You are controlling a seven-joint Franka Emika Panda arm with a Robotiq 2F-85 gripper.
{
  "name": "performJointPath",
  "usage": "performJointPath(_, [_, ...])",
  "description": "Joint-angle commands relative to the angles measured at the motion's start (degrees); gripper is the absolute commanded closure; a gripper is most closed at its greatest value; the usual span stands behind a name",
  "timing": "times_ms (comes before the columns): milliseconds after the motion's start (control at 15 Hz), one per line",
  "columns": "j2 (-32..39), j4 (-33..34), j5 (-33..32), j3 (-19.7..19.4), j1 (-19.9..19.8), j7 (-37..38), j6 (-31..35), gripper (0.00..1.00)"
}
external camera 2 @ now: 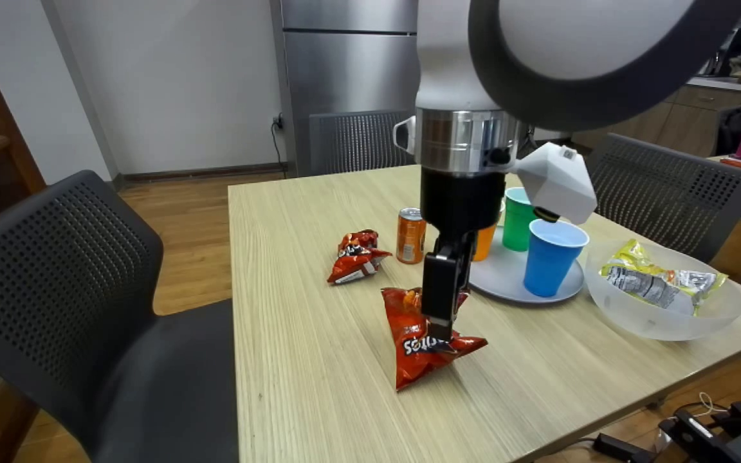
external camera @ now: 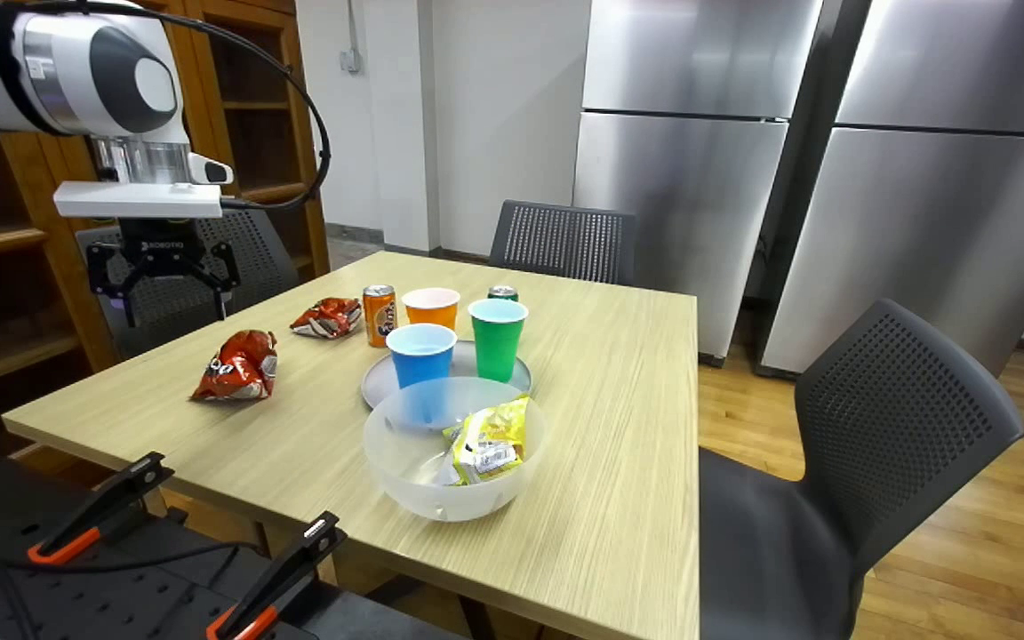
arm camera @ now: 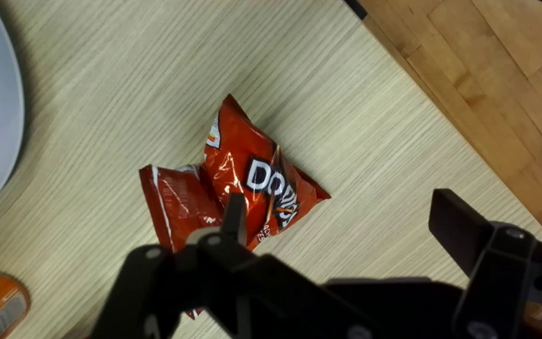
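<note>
Crumpled red Doritos bag [arm camera: 252,179], white lettering, near wrist-view centre; orange soda can [arm camera: 0,306] at 8 o'clock of it. End effector [external camera: 175,313] above, fingers wide apart, gripping nothing. Two red bags [external camera: 327,320], three cups [external camera: 496,347], one bowl [external camera: 423,498]. Pale wood-grain worktop [external camera: 610,382]; two steel refrigerators [external camera: 681,213], 2 o'clock in exterior view.

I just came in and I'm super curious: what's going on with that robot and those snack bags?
A robot arm is holding its claw above the table, close to a red Doritos bag. The claw is open and empty; the bag just lies there. Another red bag lies next to an orange can. Yellow snack packaging sits in a cloudy bowl, and a blue cup and a green cup stand on a grey plate.
</note>
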Motion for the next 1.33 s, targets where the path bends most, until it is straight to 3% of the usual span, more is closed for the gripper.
performJointPath(0, [5.02,4.56,-3.34,-0.45,0.88,7.63,0.15,0.00])
performJointPath(533, [11.41,9.25,-4.41,-2.77,1.62,17.35,1.50,0.00])
performJointPath(1267, [15.46,12.53,-2.82,-3.15,1.33,19.86,1.35,0.00])
